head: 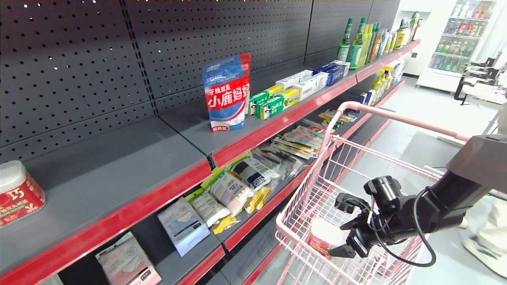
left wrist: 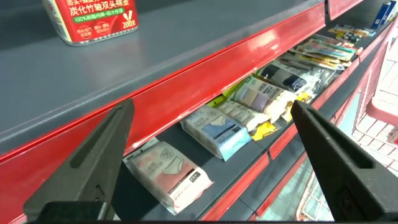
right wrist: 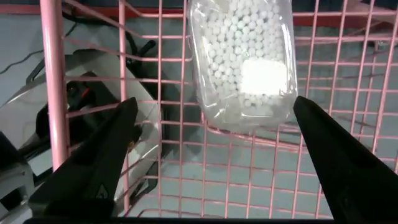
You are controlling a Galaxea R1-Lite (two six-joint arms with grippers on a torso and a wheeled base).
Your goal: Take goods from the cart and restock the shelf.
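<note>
- Right gripper point(right wrist: 214, 102) is hanging inside the pink wire shopping cart point(head: 313, 186), fingers spread wide and gripping nothing.
- Clear plastic tub of white cotton swabs point(right wrist: 242, 62) is lying on the cart's floor, just ahead of those fingertips.
- Left gripper point(left wrist: 211, 109) is hovering before the grey, red-edged shelf point(left wrist: 205, 31), fully open and empty.
- Red-labelled round tub point(head: 18, 192) is standing on that shelf.
- Blue-and-red pouch point(head: 227, 93) is standing farther along.

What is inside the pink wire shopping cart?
One round clear tub of white cotton swabs lies on the pink wire cart's floor. The right arm hides part of that floor.
</note>
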